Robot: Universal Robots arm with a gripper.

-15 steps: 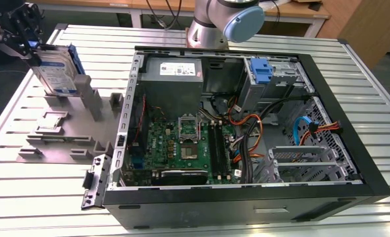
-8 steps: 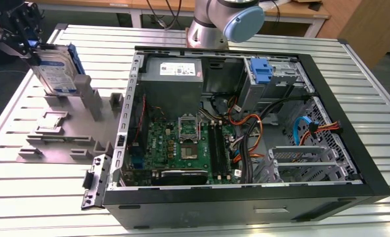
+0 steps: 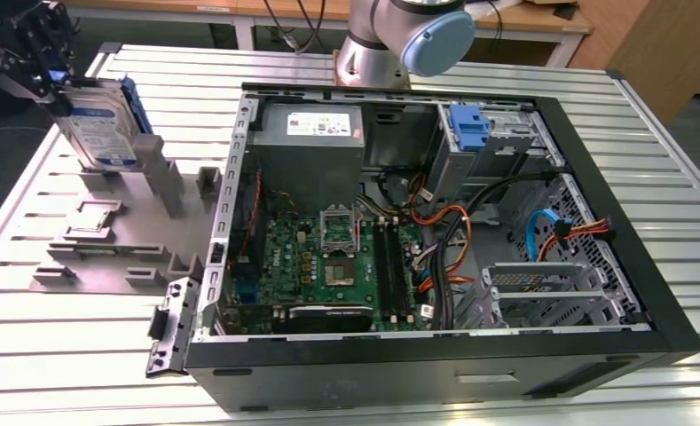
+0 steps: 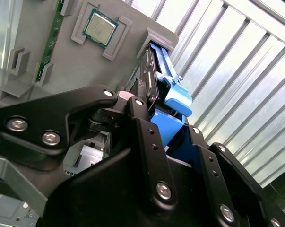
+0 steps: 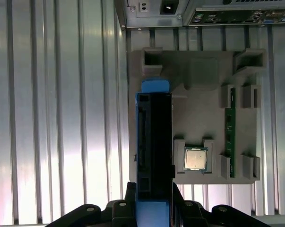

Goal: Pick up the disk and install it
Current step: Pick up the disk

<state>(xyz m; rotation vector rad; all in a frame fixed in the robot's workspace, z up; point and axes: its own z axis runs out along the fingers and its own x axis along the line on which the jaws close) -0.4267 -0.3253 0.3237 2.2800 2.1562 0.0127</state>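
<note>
The black two-finger claw [image 3: 56,78] is clenched on the disk [image 3: 98,129], a flat silver-grey hard drive with a white-and-blue label, framed by a blue plastic carrier. It grasps the disk at the upper end, and the disk stands upright on its edge. In the first wrist view a black finger [image 5: 128,210] lies at each broad side of the disk [image 5: 154,137], and in the second wrist view the claw [image 4: 173,127] closes around the blue frame of the disk [image 4: 176,101].

The disk is outside the open black computer case [image 3: 633,293], beside the case's socket panel on the exterior view's left. There it is over a grey plastic holder plate [image 3: 113,257], which lies on the ribbed metal table [image 3: 66,355] next to the case. If its lower edge sits in a slot of the plate, I cannot tell. On the same plate, outside the case, a small square silver processor chip [image 5: 195,158] and a narrow green memory strip [image 5: 230,132] sit in their pockets.

Inside the case are a green motherboard [image 3: 326,257], a grey power-supply box [image 3: 308,129] and an upright blue plastic bracket [image 3: 468,124].
</note>
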